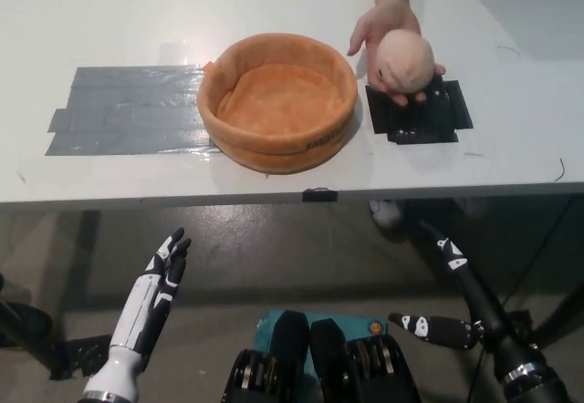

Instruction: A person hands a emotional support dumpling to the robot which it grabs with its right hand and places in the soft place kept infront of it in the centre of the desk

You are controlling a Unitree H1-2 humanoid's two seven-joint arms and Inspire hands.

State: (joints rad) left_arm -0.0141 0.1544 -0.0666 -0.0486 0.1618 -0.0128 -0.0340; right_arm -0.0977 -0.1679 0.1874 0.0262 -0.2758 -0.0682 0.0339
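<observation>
Head view cuts the person off above the forearm, their hand (383, 34) cupping the round, pale pink plush dumpling (404, 56) over black tape (420, 111), just right of the orange soft basket (278, 102) on the white desk (137, 20). Below the desk edge, the white left hand (166, 271) and black right hand (447, 298) hang empty, fingers apart.

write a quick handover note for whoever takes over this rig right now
Left hand: open, low at the left, below the desk edge, idle.
Right hand: open, low at the right, holding nothing.
Dumpling: in the person's hand, over the black patch right of the basket.
Orange soft basket: desk centre, nothing inside.
Done: nothing yet. Left: take the dumpling with the right hand, place it in the basket.
</observation>
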